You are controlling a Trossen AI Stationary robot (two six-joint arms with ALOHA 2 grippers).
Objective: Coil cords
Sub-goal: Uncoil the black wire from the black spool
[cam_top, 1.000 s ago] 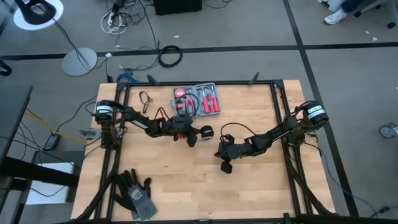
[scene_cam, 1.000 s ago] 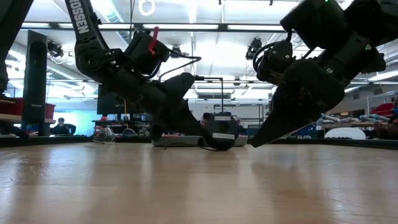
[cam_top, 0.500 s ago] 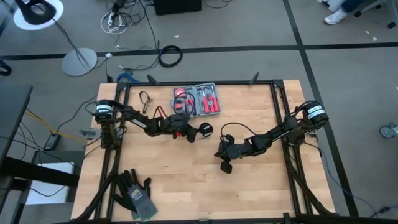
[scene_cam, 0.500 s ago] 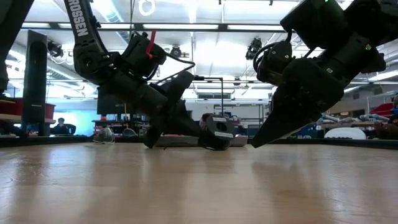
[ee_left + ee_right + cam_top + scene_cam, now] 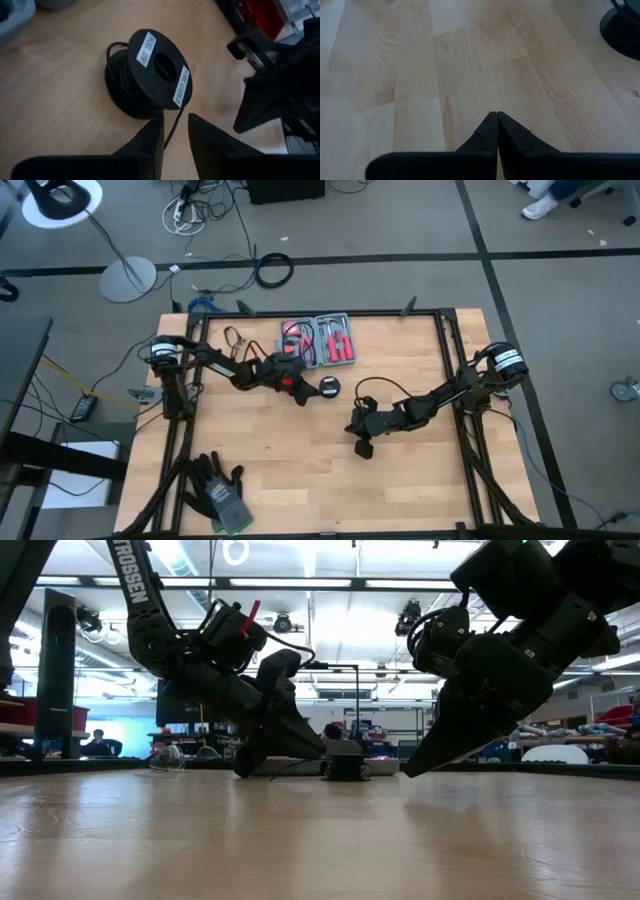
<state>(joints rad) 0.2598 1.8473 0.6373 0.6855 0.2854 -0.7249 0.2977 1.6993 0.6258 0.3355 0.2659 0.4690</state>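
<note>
pale wood counter [image 5: 300,470] fills your workspace, with a red tool kit [image 5: 318,340] along its far edge and gloves [image 5: 215,490] near the front. your left gripper [image 5: 175,131] has its jaws slightly apart and clamped on nothing; a strand of the thin black wire runs between them. the cord [image 5: 150,72], wound into a black labelled puck, lies flat on the counter just ahead of those jaws, apart from them. your right gripper [image 5: 496,131] waits low over bare wood, jaws together, with the puck off to one side. judging by this, you're at the release step; next, back the left jaws away without snagging that loose strand.
</note>
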